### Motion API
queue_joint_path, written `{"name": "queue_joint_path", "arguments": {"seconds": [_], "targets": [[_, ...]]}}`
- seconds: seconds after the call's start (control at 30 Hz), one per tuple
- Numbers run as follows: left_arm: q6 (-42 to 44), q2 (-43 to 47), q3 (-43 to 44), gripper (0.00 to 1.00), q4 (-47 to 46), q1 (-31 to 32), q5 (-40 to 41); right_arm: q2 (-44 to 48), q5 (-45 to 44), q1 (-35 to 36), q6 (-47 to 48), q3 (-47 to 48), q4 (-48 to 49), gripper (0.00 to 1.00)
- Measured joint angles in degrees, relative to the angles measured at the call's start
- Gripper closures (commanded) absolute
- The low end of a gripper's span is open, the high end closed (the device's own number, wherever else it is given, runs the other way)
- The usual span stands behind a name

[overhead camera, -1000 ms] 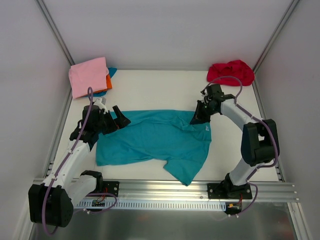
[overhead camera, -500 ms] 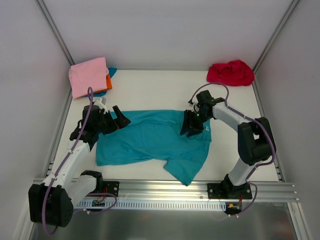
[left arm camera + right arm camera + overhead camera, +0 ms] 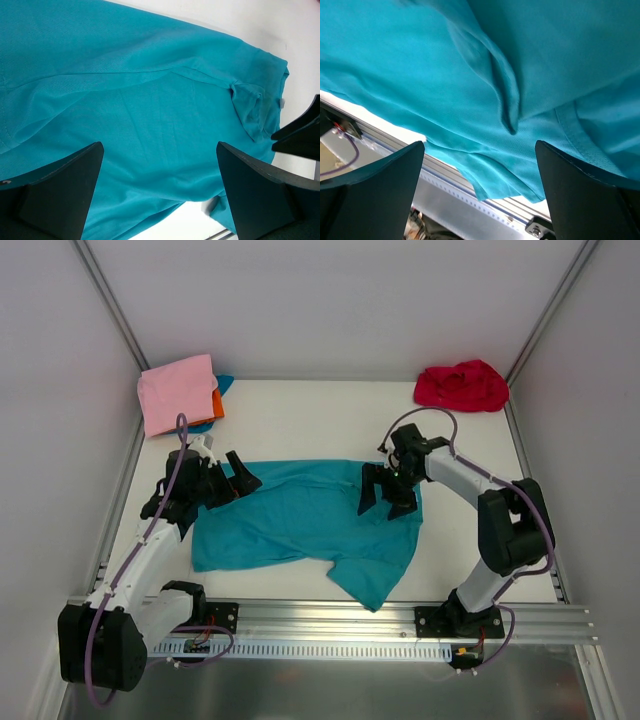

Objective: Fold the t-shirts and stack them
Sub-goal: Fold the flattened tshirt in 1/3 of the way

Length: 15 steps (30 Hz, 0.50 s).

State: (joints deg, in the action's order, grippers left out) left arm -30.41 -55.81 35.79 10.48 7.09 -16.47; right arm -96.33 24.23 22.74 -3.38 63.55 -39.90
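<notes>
A teal t-shirt (image 3: 295, 515) lies spread across the middle of the table, one sleeve hanging toward the near edge. My right gripper (image 3: 386, 498) hovers open over its right part, with nothing between the fingers. Below the open right gripper (image 3: 479, 147) the teal cloth (image 3: 470, 75) shows a small raised fold. My left gripper (image 3: 232, 483) stands open at the shirt's upper left corner. Only flat teal cloth (image 3: 125, 100) lies under the left gripper (image 3: 159, 150). A red t-shirt (image 3: 462, 385) sits crumpled at the back right. A folded pink one (image 3: 178, 390) tops orange (image 3: 216, 404) and blue (image 3: 223, 384) ones at the back left.
A metal rail (image 3: 330, 621) runs along the near edge and holds both arm bases. White walls and slanted frame posts (image 3: 110, 310) close in the white table (image 3: 300, 420) on three sides.
My right gripper moved toward the near edge over the teal shirt, then opened and let the cloth go. The left arm has not moved.
</notes>
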Motion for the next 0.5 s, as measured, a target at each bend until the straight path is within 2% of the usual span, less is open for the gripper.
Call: {"name": "queue_joint_path", "arguments": {"seconds": [0.27, 0.5], "targets": [[0.0, 3.1, -0.5, 0.01, 0.1, 0.0, -0.2, -1.0, -1.1, 0.0, -1.2, 8.6, 2.0, 0.01], [0.0, 8.9, -2.3, 0.01, 0.2, 0.0, -2.0, -7.8, -1.0, 0.0, -2.0, 10.0, 5.2, 0.01]]}}
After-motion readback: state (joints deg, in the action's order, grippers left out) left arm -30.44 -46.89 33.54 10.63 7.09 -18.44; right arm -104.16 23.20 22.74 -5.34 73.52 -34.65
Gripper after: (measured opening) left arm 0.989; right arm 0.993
